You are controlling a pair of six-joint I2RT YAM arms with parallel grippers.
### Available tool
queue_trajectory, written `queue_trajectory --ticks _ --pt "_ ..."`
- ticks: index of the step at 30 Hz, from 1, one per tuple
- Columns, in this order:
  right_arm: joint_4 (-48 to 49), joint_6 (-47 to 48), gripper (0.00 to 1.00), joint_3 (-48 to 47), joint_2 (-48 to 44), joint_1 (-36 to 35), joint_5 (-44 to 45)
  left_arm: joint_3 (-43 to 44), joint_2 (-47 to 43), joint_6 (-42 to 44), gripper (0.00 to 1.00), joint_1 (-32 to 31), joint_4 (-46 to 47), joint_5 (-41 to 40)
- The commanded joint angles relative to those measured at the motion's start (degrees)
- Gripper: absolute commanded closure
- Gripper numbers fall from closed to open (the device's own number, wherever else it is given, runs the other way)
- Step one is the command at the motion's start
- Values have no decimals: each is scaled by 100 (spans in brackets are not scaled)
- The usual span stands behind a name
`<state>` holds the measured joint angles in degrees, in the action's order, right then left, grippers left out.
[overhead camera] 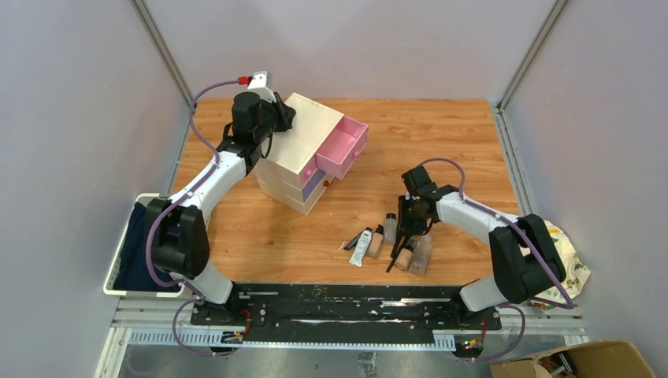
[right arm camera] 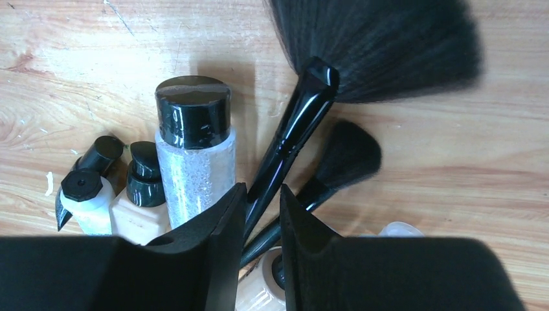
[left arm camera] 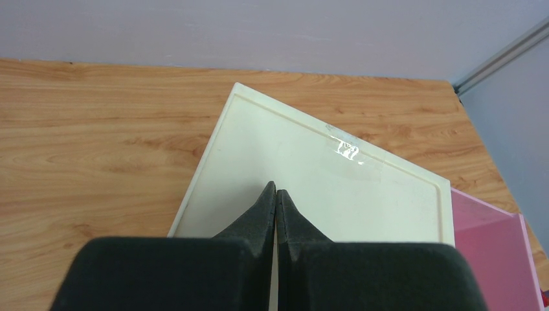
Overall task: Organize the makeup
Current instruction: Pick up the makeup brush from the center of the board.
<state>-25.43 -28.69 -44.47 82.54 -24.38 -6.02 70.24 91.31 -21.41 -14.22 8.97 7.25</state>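
Note:
The makeup lies in a cluster near the table's front: a white tube (overhead camera: 361,247), beige bottles (overhead camera: 376,241) and a clear bottle (overhead camera: 421,253). My right gripper (overhead camera: 407,233) is down among them. In the right wrist view its jaws (right arm camera: 262,194) are closing around the crossed black handles of a large fan brush (right arm camera: 304,110) and a smaller brush (right arm camera: 340,162), both lying on the wood. Left of the jaws stand a clear glitter bottle (right arm camera: 194,162), a beige bottle (right arm camera: 139,217) and the white tube (right arm camera: 87,201). My left gripper (left arm camera: 276,188) is shut and empty over the cream box top (left arm camera: 311,168).
The cream box (overhead camera: 311,134) stands at the back left with its top pink drawer (overhead camera: 343,147) pulled out. A purple drawer (overhead camera: 315,181) lower down is shut. A white basket (overhead camera: 126,252) with dark cloth sits off the left edge. A patterned cloth (overhead camera: 575,260) lies at the right.

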Motion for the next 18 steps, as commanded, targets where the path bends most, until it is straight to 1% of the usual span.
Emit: queue_trajectory --ticks 1,5,14,15,18 --pt "1 -84 71 -97 136 -114 169 -422 237 185 100 16 -1376 -53" --pt "39 -98 75 -76 213 -130 185 -432 227 181 100 16 -1367 -54" --pt "73 -113 98 -151 96 -218 212 -428 229 181 100 17 -1372 -52" --pt "66 -104 100 -174 55 -228 189 -431 222 181 100 16 -1372 -56" --pt "-8 -97 100 -283 -142 -262 133 -432 220 181 100 16 -1387 -61"
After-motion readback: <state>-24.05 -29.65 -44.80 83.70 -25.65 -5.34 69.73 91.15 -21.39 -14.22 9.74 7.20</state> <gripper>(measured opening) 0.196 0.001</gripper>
